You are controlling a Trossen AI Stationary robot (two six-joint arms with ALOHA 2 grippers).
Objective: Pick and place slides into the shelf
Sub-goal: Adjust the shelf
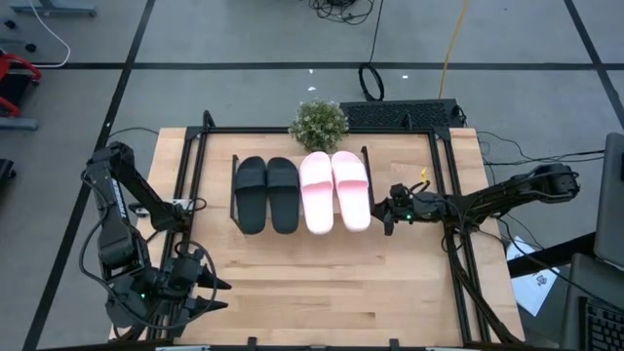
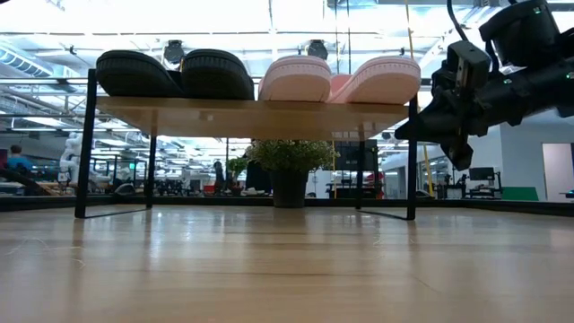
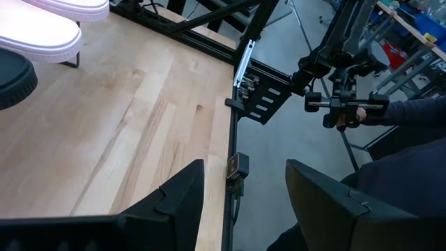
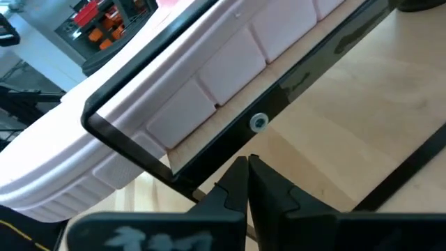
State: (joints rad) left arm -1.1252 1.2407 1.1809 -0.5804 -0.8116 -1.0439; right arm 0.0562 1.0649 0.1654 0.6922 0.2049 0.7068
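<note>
Two fingers of the right gripper are pressed together on nothing, their tips hovering just beside the shelf end, next to the outer pink slide. All four slides sit on the top board: the black pair toward the left arm's side, the pink pair toward the right. The shelf still sits a little crooked, so the sound move, in my judgement, is to push the shelf straight with this arm at the black metal leg without nudging the pink sole that overhangs the board edge. Left gripper waits with fingers partly open at the table corner near its base, well apart from the shelf.
</note>
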